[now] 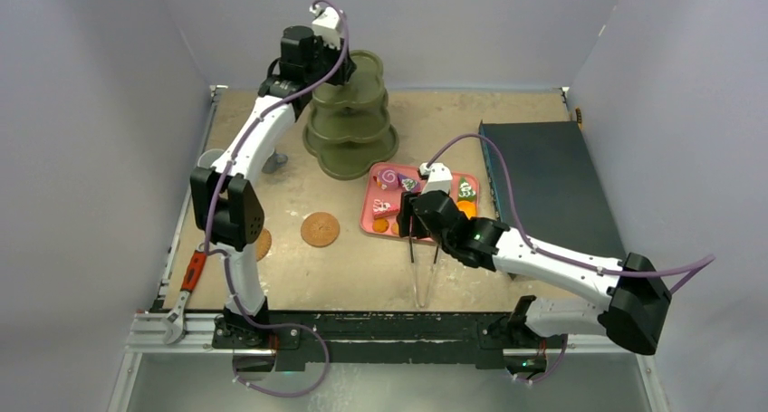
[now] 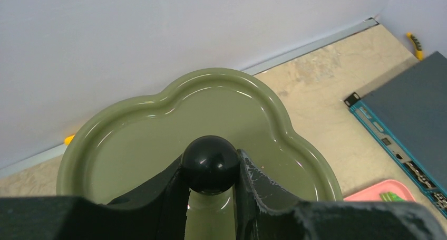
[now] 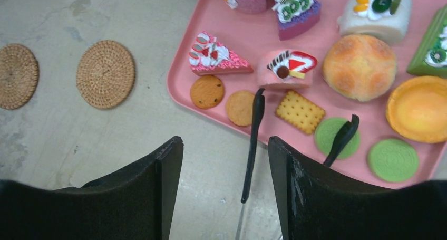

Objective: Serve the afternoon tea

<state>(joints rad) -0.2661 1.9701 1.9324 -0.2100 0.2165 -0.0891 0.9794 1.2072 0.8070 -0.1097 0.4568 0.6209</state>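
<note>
The left hand [image 2: 211, 169] is pinching the black knob [image 2: 210, 158] atop the olive stand [image 2: 132, 124], far left. The right hand [image 3: 225, 145] is hovering spread over the tongs [image 3: 253, 145], whose tips are lying among the pastries [image 3: 359, 66] on the pink tray [image 3: 258, 37].

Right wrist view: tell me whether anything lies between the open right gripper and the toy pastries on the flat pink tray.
Yes. The black tongs lie below the right gripper, tips over the flat pink rectangular tray's near rim: one beside the pink round cake, one across a green round cookie.
</note>
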